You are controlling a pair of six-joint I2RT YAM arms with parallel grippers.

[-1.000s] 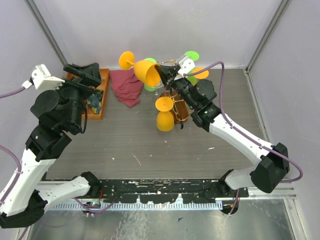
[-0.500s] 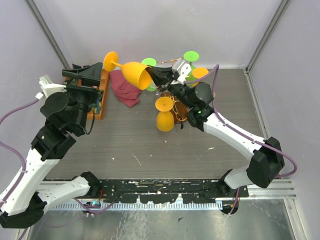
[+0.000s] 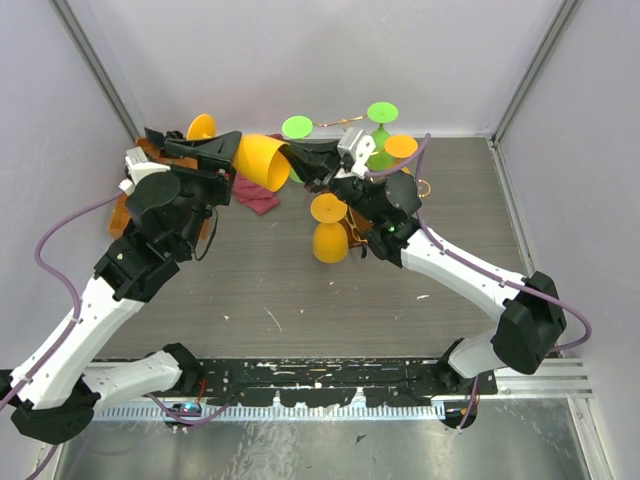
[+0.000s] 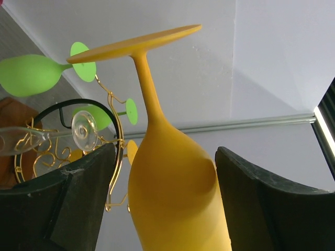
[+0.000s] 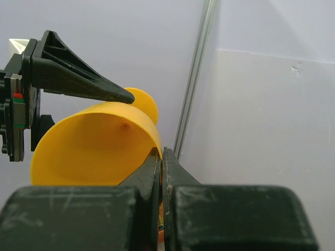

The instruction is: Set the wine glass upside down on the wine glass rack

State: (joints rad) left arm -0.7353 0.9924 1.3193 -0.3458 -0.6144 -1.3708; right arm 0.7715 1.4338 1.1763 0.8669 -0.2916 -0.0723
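Held glass (image 3: 260, 160): lies on its side above the far left of the table (image 3: 300, 290), foot to the left and rim to the right, bowl between the spread fingers of the left claw (image 4: 166, 157), rim pinched in the right claw (image 5: 162, 157). Cloth (image 3: 255, 197): on the table under that glass, left of the rack (image 3: 352, 218), which stands far centre with a hung glass (image 3: 330, 240) upside down on its near side. Tray (image 3: 122, 212): far left, mostly hidden behind the left arm.

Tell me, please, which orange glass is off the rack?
The sideways orange glass, rim pinched by the right hand; the lower orange glass hangs upside down on the rack.
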